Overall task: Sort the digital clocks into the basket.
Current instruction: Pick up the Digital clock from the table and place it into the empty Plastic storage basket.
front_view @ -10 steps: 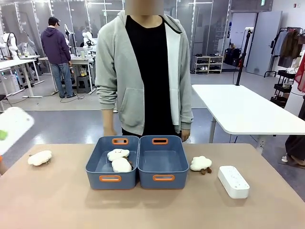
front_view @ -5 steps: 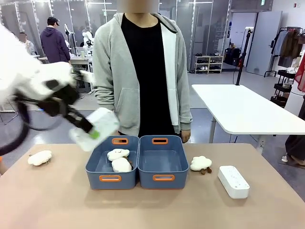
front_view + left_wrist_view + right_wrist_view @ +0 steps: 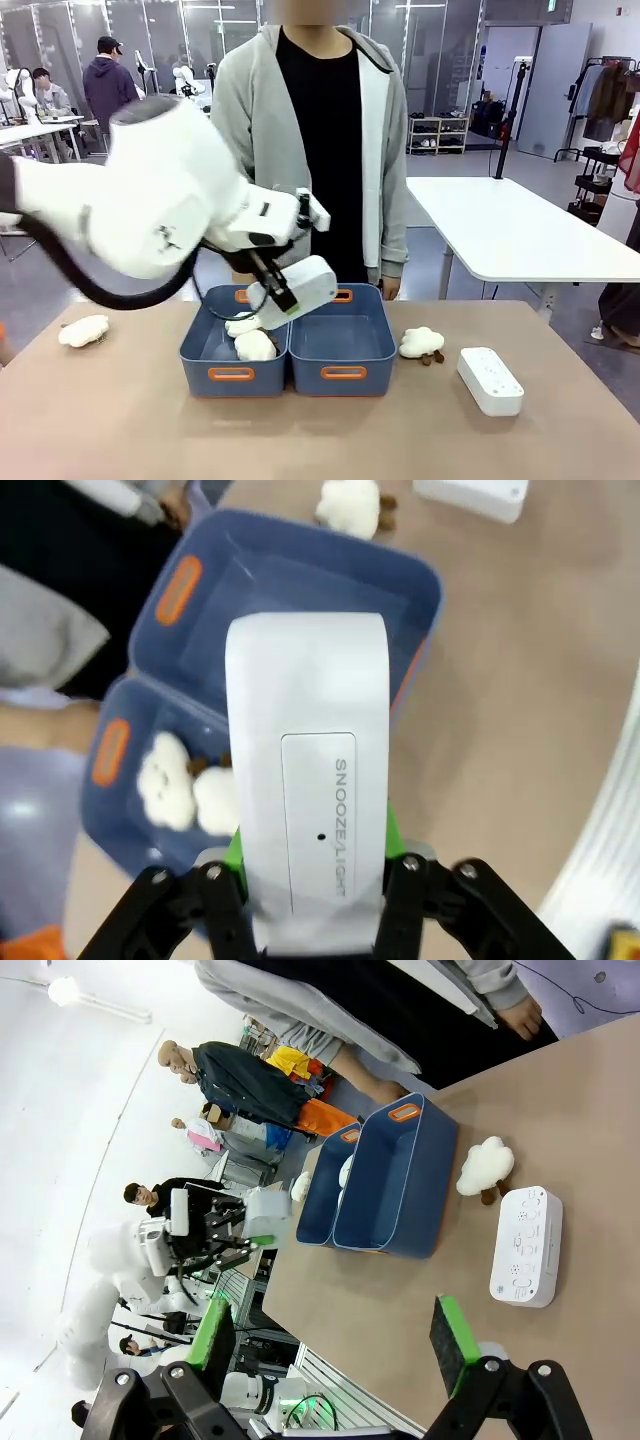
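My left gripper (image 3: 279, 298) is shut on a white digital clock (image 3: 300, 290) and holds it in the air over the two blue bins, about where they meet. In the left wrist view the held clock (image 3: 310, 770) reads "SNOOZE/LIGHT" and hangs above the empty basket (image 3: 300, 580); green pads press on both its sides at the gripper (image 3: 312, 880). The basket (image 3: 370, 372) is the right-hand bin. A white power strip lies flat on the table at the right, also seen ahead of my right gripper (image 3: 330, 1335), which stands open and holds nothing.
The twin bin (image 3: 200, 370) on the left holds two white plush toys (image 3: 250, 335). More plush toys lie at the far left (image 3: 83, 330) and beside the basket (image 3: 422, 343). A person in a grey hoodie (image 3: 250, 130) stands close behind the bins.
My left arm has swung in from the left edge with the clock in its grip and now holds it over the bins. The right gripper and the things on the table have not moved.
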`<act>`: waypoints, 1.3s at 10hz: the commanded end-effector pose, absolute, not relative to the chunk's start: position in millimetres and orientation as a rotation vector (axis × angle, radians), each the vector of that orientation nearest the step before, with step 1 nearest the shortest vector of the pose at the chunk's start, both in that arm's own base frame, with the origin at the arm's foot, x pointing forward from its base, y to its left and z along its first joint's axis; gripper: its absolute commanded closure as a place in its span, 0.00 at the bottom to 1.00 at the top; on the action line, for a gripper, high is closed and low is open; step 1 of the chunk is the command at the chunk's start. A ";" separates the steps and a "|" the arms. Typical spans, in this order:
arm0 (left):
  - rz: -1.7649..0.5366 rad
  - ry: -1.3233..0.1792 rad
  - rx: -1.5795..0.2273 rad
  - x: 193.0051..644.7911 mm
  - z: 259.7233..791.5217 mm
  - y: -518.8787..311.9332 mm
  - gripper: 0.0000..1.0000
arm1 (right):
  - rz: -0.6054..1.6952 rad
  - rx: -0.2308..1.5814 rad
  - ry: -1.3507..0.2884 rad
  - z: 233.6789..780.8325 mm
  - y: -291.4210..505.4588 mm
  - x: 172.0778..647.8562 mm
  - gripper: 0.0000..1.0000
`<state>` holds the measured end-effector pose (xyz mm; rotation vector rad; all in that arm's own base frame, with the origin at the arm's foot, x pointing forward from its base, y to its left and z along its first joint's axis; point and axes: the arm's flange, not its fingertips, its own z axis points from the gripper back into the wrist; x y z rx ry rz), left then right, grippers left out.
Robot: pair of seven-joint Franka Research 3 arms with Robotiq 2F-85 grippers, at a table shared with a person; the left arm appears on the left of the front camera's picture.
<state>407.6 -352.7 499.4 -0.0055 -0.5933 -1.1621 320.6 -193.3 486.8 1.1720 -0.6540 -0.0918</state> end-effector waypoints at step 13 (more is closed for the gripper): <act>-1.623 -0.412 0.010 476.0 429.9 -437.6 1.00 | -0.079 1.176 -0.663 488.1 -194.0 319.3 0.00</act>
